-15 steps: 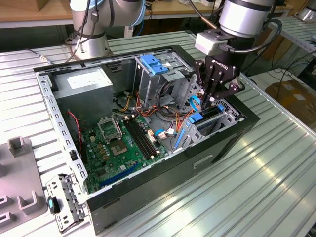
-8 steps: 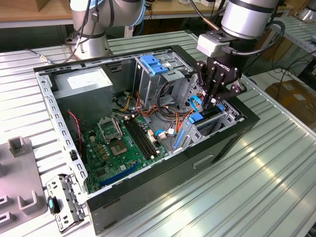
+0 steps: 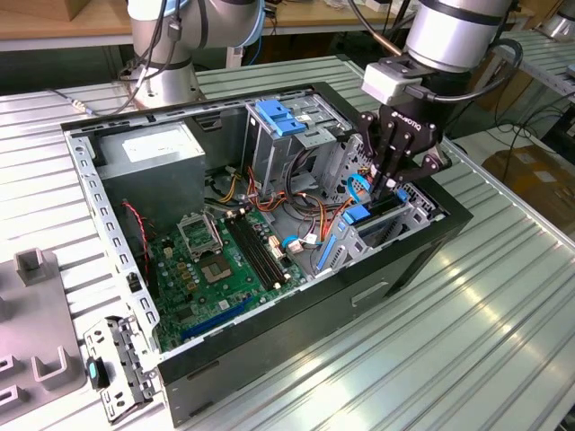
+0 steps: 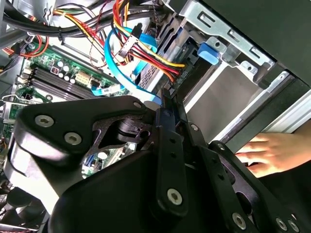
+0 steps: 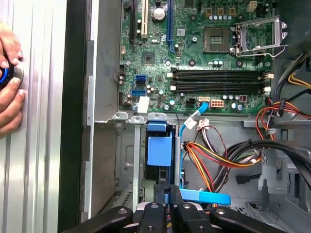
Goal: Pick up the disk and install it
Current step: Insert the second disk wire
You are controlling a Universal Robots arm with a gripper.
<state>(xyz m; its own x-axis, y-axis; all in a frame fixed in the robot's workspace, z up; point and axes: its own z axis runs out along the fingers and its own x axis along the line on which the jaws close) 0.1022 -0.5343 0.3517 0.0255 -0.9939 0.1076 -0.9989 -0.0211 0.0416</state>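
Observation:
The disk (image 3: 382, 215) stands on edge in the drive cage at the exterior view's right end of the open computer case (image 3: 296, 314), with blue plastic rails along it. In the first wrist view the disk (image 5: 158, 172) is a dark slab under a blue tab, low in the cage. My gripper (image 3: 388, 184) hangs straight above it, fingers reaching down into the cage. The fingers (image 5: 161, 196) are closed on the disk's top edge, and they look the same in the second wrist view (image 4: 167, 109). They grip the disk.
Bundled cables (image 5: 218, 155) and a blue flat cable (image 5: 206, 198) lie beside the cage. The motherboard (image 3: 216, 260) covers the case floor, and a grey power-supply box (image 3: 148, 148) sits at the back. A person's hand (image 5: 9, 92) rests on the table outside the case wall.

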